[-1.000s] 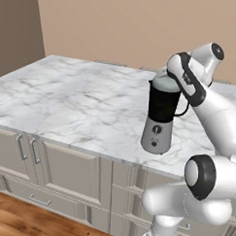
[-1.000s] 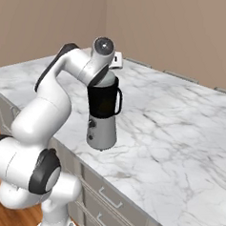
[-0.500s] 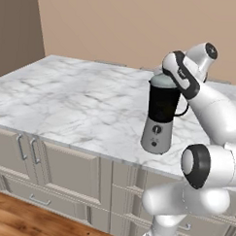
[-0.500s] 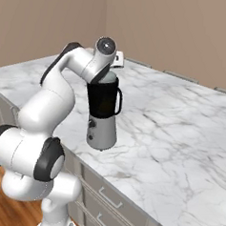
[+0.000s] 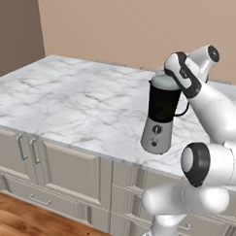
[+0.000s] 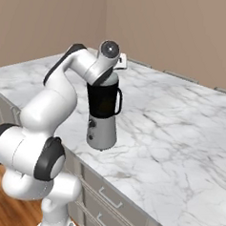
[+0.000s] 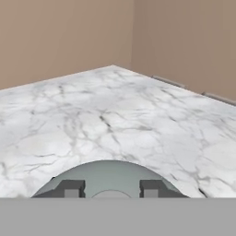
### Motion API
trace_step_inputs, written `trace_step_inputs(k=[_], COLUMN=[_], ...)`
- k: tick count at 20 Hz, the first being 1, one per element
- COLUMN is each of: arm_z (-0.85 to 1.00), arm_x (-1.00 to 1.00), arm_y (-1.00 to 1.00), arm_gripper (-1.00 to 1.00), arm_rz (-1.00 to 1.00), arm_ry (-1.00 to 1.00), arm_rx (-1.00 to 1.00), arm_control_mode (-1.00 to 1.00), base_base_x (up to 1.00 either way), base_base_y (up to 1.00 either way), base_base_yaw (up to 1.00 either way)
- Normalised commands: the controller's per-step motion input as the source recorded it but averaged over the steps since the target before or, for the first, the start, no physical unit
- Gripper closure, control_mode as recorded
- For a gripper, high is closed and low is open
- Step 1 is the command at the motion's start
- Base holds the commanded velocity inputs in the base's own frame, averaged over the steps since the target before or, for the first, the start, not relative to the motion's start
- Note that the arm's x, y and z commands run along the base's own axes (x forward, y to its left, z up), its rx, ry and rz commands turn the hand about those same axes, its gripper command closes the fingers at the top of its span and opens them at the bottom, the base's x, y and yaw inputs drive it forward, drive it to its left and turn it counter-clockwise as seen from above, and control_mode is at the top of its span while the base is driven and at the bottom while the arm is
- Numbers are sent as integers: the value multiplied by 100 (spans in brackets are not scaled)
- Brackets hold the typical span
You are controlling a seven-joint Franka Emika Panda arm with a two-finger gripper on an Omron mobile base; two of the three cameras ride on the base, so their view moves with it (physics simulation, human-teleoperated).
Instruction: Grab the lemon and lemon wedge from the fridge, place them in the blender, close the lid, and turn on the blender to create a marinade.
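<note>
Left base view: the blender (image 5: 159,117) stands near the front edge of the marble worktop (image 5: 77,103); the pale lid (image 5: 164,81) sits on the black jug, the arm's hand pressed against it from the right.
Right base view: the arm arches over the blender (image 6: 103,115) — its wrist covers the jug top.
Hand view: the end effector (image 7: 112,189) is directly at the lid (image 7: 108,174) — two dark fingertips (image 7: 70,188) apart over the dome; grip or mere touch, cannot tell.
</note>
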Motion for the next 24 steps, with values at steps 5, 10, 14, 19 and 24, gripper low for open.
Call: trace_step_inputs(k=[5,10,14,19,24], arm_z=[-1,-29,-56,-41,-9], arm_x=[0,0,0,0,0], arm_y=[-13,-2,0,0,-3], arm_gripper=[100,100,100,100,-100], arm_rz=[-2,-1,-2,0,0], arm_ry=[-5,-4,0,0,0], arm_rx=[0,0,-4,-2,0], arm_control_mode=[-100,-100,-100,-100,-100], base_base_x=[0,0,0,0,0], base_base_y=[0,0,0,0,0], base_base_yaw=[0,0,0,0,0])
